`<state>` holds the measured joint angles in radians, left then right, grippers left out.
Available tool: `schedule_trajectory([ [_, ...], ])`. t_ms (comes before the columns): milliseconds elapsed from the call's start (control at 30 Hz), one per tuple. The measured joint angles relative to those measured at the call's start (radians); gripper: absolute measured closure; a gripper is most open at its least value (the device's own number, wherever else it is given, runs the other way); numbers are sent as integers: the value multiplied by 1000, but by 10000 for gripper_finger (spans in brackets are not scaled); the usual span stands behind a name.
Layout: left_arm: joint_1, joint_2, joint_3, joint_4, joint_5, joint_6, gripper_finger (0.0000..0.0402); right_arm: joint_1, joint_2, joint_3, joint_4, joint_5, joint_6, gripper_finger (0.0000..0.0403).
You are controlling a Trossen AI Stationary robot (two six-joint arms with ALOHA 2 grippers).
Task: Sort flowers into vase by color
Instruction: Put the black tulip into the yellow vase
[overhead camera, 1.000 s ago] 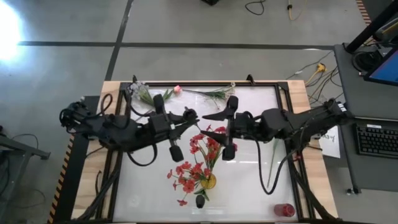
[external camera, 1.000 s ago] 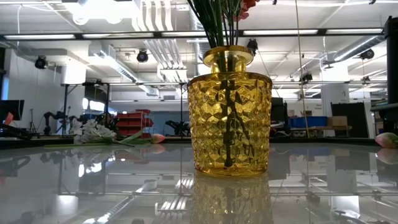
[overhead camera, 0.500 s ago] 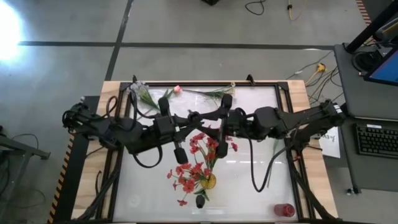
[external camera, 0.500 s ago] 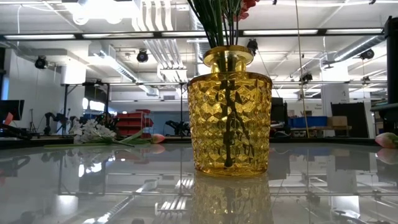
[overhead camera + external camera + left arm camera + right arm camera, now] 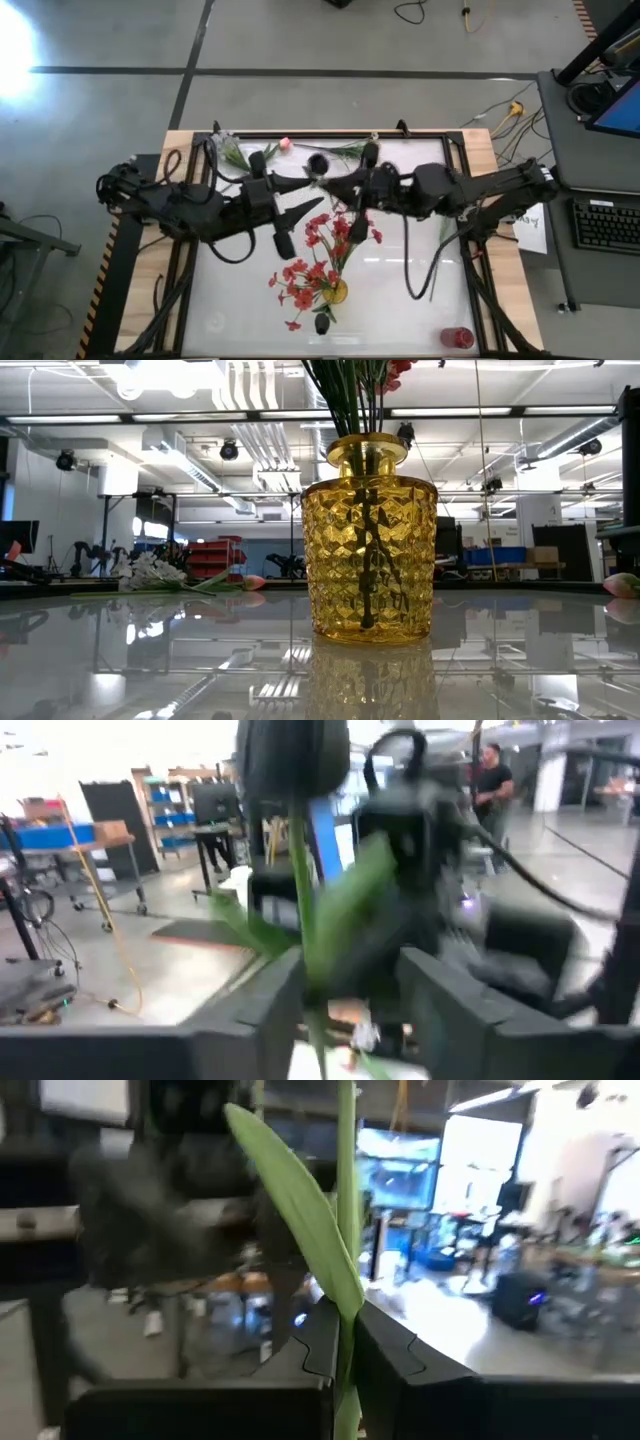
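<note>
One camera hangs above and looks straight down on the whole table (image 5: 400, 290) and both arms. Another sits at tabletop height, very near a yellow vase (image 5: 369, 545), facing level into the room behind. Both views share that vase. A camera on each wrist looks forward between its own fingers, close on a green stem (image 5: 346, 1200).

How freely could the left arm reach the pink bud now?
Not very freely: the left gripper has open jaws round the stem the right gripper grips, and the pink bud lies far below on the table, so the gripper must first come clear.
</note>
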<state>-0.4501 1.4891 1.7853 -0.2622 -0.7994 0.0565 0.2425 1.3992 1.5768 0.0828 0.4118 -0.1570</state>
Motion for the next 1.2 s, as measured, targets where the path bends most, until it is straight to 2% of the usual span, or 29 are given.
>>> schedule_trajectory([
  [67,-1,-22,4,-103,-4,-63,205,0,-35,3,6,13,-44,390],
  [167,-1,-51,4,-274,-73,-194,165,3,-95,5,12,7,-74,390],
  [300,-1,-71,4,-504,-172,-359,135,42,-162,-5,16,-111,-90,390],
  [433,-1,-82,-3,-674,-183,-503,128,111,-192,-13,34,-244,-93,390],
  [567,-5,-93,-19,-751,-183,-586,135,208,-202,-27,41,-352,-113,390],
  [767,-6,-119,-46,-751,-188,-598,140,333,-200,-110,70,-358,-76,390],
  [867,-6,-125,-46,-766,-188,-598,141,383,-200,-197,129,-290,-33,390],
  [1000,-5,-133,-46,-800,-190,-598,141,446,-209,-349,234,-116,14,390],
  [1133,-4,-134,-47,-806,-220,-598,141,482,-205,-508,462,101,3,390],
  [1200,-4,-134,-47,-814,-230,-598,141,486,-179,-591,621,171,-45,390],
])
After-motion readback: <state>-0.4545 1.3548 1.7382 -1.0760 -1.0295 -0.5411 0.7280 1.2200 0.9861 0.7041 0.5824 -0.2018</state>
